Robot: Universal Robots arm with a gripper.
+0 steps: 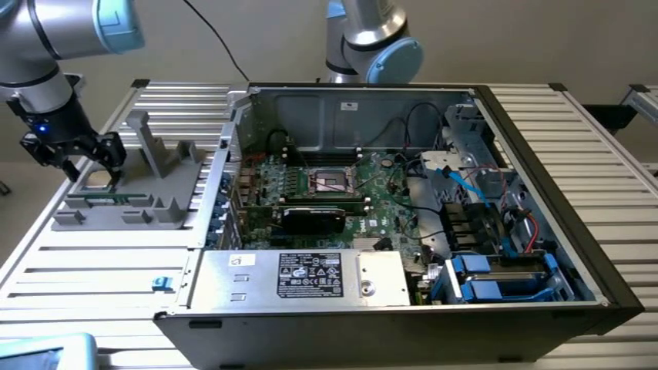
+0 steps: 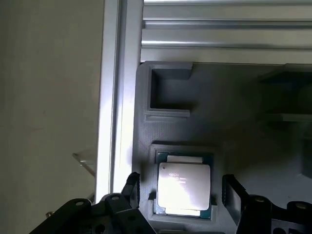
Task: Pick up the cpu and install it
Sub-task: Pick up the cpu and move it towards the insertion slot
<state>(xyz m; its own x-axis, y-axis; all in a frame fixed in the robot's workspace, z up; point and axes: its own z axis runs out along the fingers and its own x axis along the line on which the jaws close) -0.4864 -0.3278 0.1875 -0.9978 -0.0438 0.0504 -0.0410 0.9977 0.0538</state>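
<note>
Well, what is the biggest thing we have in front of us?
— We see the table of ribbed silver metal slats, and lying on it the big black computer case, open on top, with its green motherboard bare inside.
— And inside the case?
— We make out the silver metal box with a white label along the side nearest the exterior camera, and further in a square metal-framed socket on the board.
— What lies outside it?
— At the exterior view's left we find the grey plastic holder with upright fins, just beside the case wall.
— Where is our black gripper?
— We see it over that holder's end toward the exterior view's left, jaws spread wide, with nothing in them.
— And the chip?
— The cpu, a small flat square with a silver-grey metal top and greenish rim, lies flat in a square pocket of the holder. In the wrist view we see the two black fingers standing one on each side of it, apart from its edges.
</note>
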